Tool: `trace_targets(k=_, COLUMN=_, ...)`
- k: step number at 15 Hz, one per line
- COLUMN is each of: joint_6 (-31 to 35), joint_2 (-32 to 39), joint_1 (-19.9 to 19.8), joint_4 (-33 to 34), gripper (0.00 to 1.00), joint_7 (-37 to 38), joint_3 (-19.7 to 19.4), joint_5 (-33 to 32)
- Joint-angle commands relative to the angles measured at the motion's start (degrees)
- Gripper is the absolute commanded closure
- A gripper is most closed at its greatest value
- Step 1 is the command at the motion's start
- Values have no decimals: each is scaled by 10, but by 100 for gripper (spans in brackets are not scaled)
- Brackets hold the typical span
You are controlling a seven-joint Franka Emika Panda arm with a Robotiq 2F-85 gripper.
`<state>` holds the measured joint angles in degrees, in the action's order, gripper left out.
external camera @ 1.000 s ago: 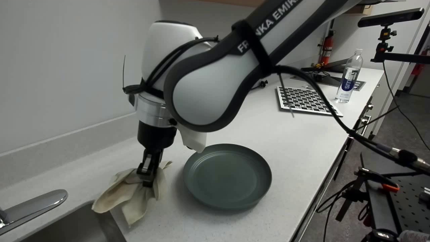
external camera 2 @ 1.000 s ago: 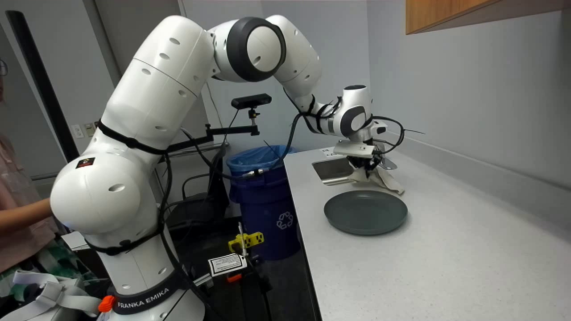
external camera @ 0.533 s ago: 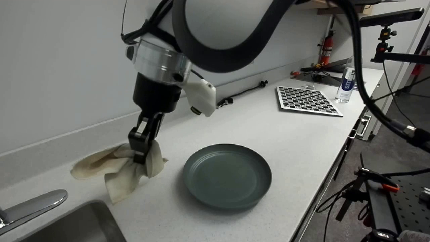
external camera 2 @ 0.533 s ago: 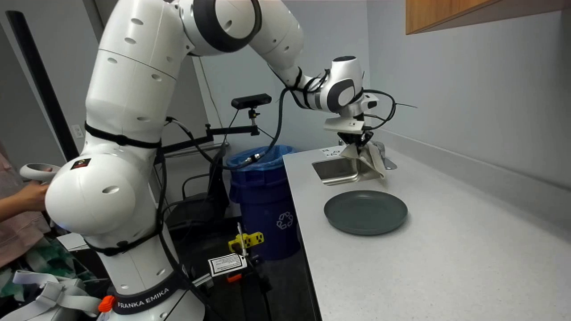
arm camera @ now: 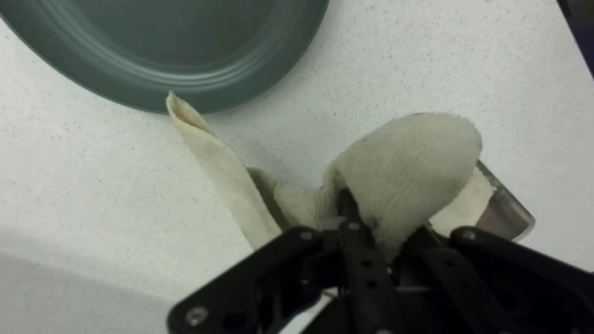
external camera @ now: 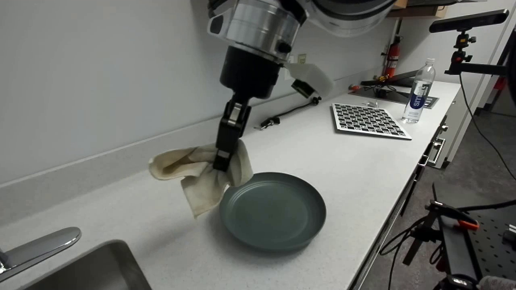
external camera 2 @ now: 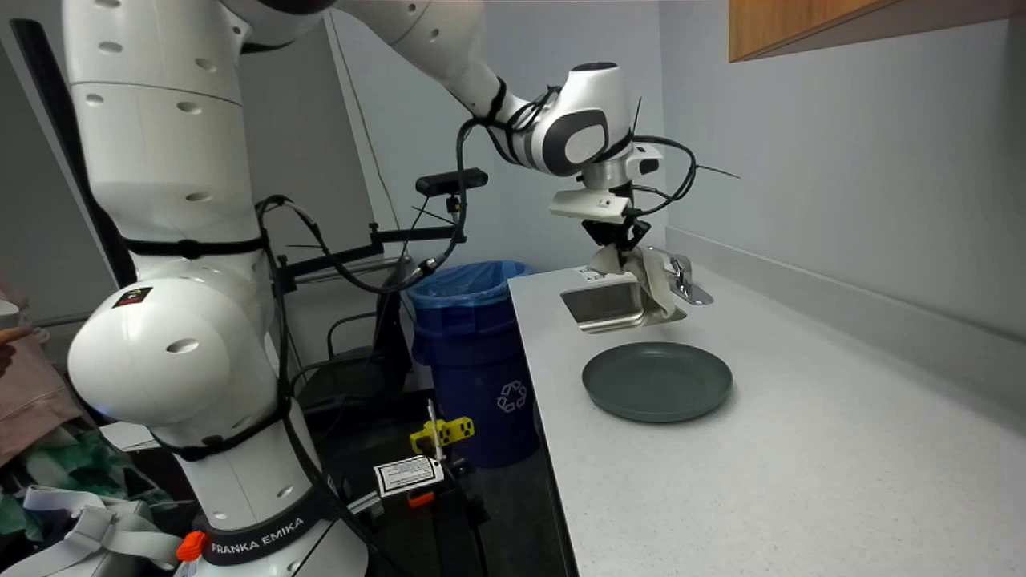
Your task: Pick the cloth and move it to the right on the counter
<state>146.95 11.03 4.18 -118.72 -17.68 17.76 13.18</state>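
The cloth [external camera: 203,193] is beige and crumpled, and hangs in folds in the air above the white counter [external camera: 338,173]. My gripper [external camera: 221,161] is shut on the cloth's bunched middle and tilts slightly. In an exterior view the cloth [external camera 2: 656,280] hangs below the gripper [external camera 2: 621,255], in front of the sink area. In the wrist view the cloth [arm camera: 408,162] bulges up between the fingers of the gripper [arm camera: 383,222] and hides part of the fingertips. One corner of it overlaps the plate's edge there.
A dark green plate [external camera: 274,217] lies on the counter close to the cloth; it also shows in an exterior view [external camera 2: 657,385]. A sink [external camera: 127,262] and faucet [external camera: 48,243] are beside it. A checkered board [external camera: 367,121] and water bottle [external camera: 419,94] stand farther along. A wall backs the counter.
My gripper has lifted the cloth from low beside the sink edge. In an exterior view both have risen and moved right toward the plate; the arm has drawn up.
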Motion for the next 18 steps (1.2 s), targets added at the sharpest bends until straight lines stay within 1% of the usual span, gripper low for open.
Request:
trace_targets(k=1, joint_6=-35, joint_2=-128, joint_1=-4, joint_4=-107, gripper=98, joint_7=-31, joint_3=-16, joint_5=54)
trace_targets(k=3, joint_6=-57, joint_2=-184, joint_1=7, joint_4=-146, gripper=98, joint_7=-18, joint_3=-40, joint_5=42)
trace_targets(k=6, joint_6=-96, joint_2=-273, joint_1=7, joint_4=-196, gripper=98, joint_7=20, joint_3=-75, joint_5=-23)
trace_targets(k=9, joint_6=-124, joint_2=-342, joint_1=0, joint_4=-219, gripper=98, joint_7=54, joint_3=-100, joint_5=-85)
trace_targets(k=11, joint_6=-121, joint_2=-374, joint_1=-4, joint_4=-230, gripper=98, joint_7=78, joint_3=-110, joint_5=-119)
trace_targets(k=13, joint_6=-104, joint_2=-397, joint_1=0, joint_4=-241, gripper=98, joint_7=92, joint_3=-120, joint_5=-124)
trace_targets(k=14, joint_6=-115, joint_2=-359, joint_1=12, joint_4=-216, gripper=98, joint_7=77, joint_3=-126, joint_5=-116)
trace_targets(k=15, joint_6=-116, joint_2=-367, joint_1=12, joint_4=-219, gripper=90, joint_7=78, joint_3=-128, joint_5=-117)
trace_targets(k=18, joint_6=-116, joint_2=-361, joint_1=13, joint_4=-220, gripper=90, joint_7=78, joint_3=-128, joint_5=-116)
